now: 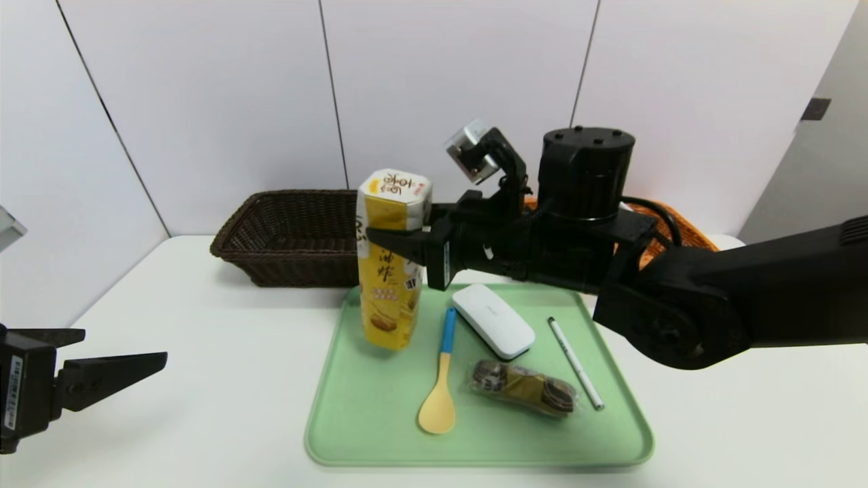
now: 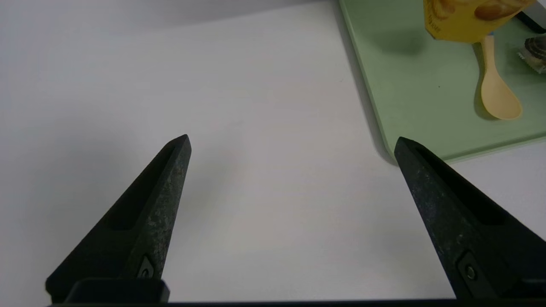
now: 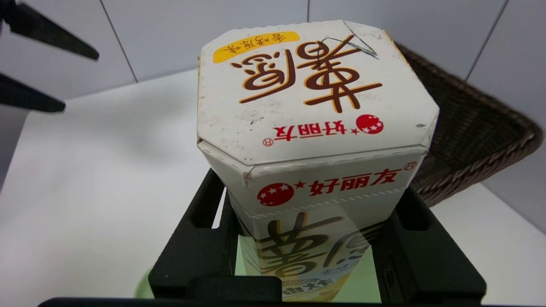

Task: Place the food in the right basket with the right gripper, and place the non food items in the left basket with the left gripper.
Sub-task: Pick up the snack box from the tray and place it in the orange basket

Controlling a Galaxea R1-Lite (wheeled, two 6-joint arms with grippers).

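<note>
Jaws of the left gripper (image 1: 125,344) are spread wide, released, held above the table (image 1: 203,434) left of the tray (image 1: 366,420). Jaws of the right gripper (image 3: 313,183) are closed in on both sides of the box (image 1: 390,285): box grasped.

Left to right, from the head view:

Dark basket (image 1: 291,254) is set at the back of the table, behind and left of the tray, its right end partly hidden by the box.

Box is held upright, slightly tilted, over the left part of the tray, in front of the dark basket's right end. It is yellow, with a white top. Whether its base is touching the tray cannot be told.

Spoon (image 1: 437,410) is laid on the tray, right of the box, blue handle pointed to the back, pale bowl to the front.

Case (image 1: 494,318), white, is laid at an angle near the tray's back edge, just right of the spoon handle.

Snack pack (image 1: 525,388), clear-wrapped with dark pieces, is laid in front of the case.

Pen (image 1: 576,362), white, is laid near the tray's right edge, right of the case.

Orange basket (image 1: 685,224) is set behind the tray at the right, mostly covered by the right arm.
</note>
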